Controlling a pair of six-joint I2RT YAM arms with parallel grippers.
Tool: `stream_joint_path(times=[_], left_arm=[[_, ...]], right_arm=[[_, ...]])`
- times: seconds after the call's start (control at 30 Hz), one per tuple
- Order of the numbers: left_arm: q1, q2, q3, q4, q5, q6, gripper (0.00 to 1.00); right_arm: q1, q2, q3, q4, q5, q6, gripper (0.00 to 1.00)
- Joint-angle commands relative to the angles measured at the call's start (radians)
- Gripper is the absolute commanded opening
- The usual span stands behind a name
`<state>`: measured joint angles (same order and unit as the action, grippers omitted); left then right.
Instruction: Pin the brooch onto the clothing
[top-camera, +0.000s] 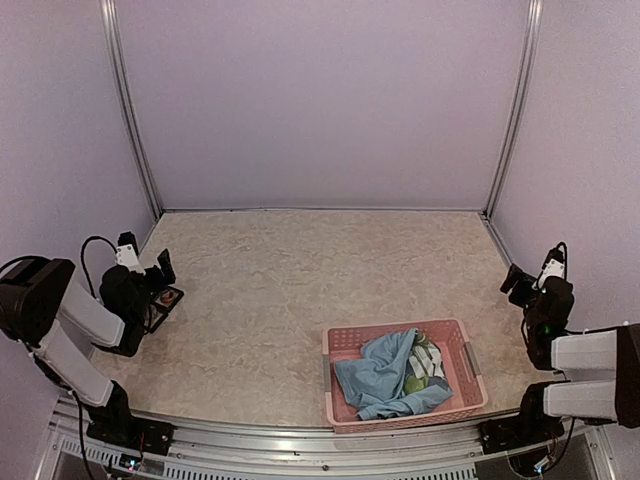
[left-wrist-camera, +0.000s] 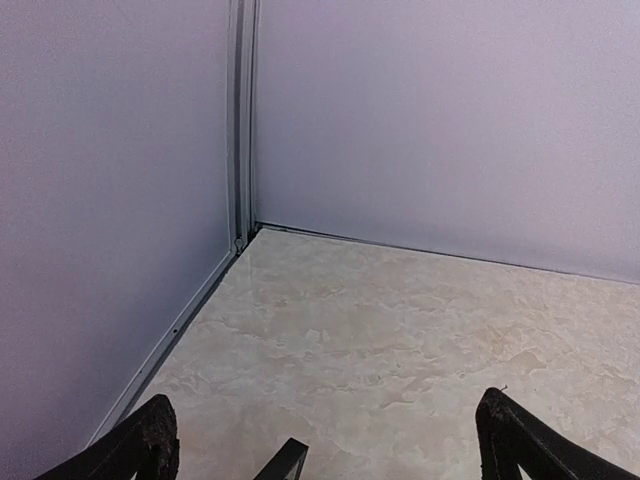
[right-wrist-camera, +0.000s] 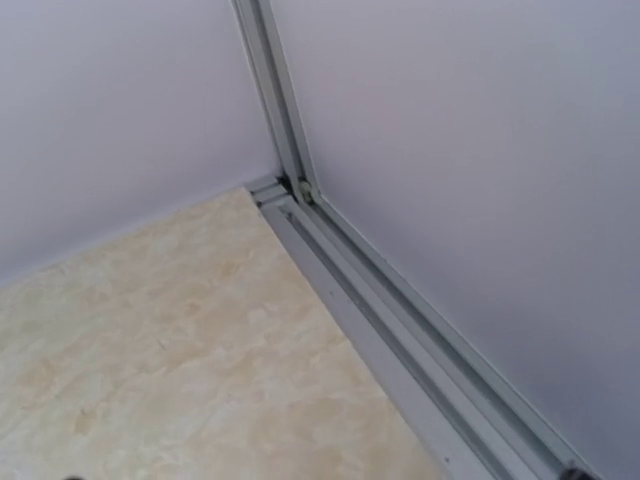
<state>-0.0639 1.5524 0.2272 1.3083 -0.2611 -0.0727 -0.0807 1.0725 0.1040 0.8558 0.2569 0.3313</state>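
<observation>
Along the left edge of the desk (top-camera: 300, 270), we are holding our left claw (left-wrist-camera: 325, 400) spread wide. Its two black fingers (left-wrist-camera: 150, 440) are standing far apart, gripping nothing, with bare marbled surface showing between them. That arm is folding back on itself, elbow high above its base. The wrist is hovering close by a small open black case (top-camera: 166, 298) with something reddish inside, too small for us to name.

Over on the right, we are carrying our right claw (top-camera: 514, 280) raised near the side wall, forearm lying level above its base. Its fingers are falling outside its wrist view, but it is parted wide.

Our light blue T-shirt (top-camera: 385, 375) is lying crumpled inside a pink basket (top-camera: 400, 328) at the front right of the desk, well apart from both claws, with a patch of white and green print showing.
</observation>
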Motion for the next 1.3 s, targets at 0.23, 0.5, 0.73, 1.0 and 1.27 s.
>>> stream_joint_path(times=[0.23,0.5,0.73,1.0,1.27], left_arm=[[-0.025,-0.065,0.105,-0.243,-0.123,0.006,0.99],[-0.305,-0.357,0.337,-0.529,0.021,-0.080,0.88],[-0.997,-0.304,0.603,-1.049,0.455,0.437,0.96],[-1.215,0.241,1.097,-1.462,0.343,0.475,0.99],[-1.219,0.586,1.335,-1.644,0.320,0.466,0.90]], right_arm=[[-0.004,-0.174,0.107,-0.152,-0.362,-0.030,1.00],[0.087,-0.153,0.451,-0.441,-1.069,-0.046,0.83],[0.454,-0.031,0.802,-1.147,-0.635,-0.337,0.79],[0.471,-0.051,0.777,-1.143,-0.636,-0.270,0.79],[0.477,-0.083,0.710,-1.128,-0.633,-0.264,0.78]])
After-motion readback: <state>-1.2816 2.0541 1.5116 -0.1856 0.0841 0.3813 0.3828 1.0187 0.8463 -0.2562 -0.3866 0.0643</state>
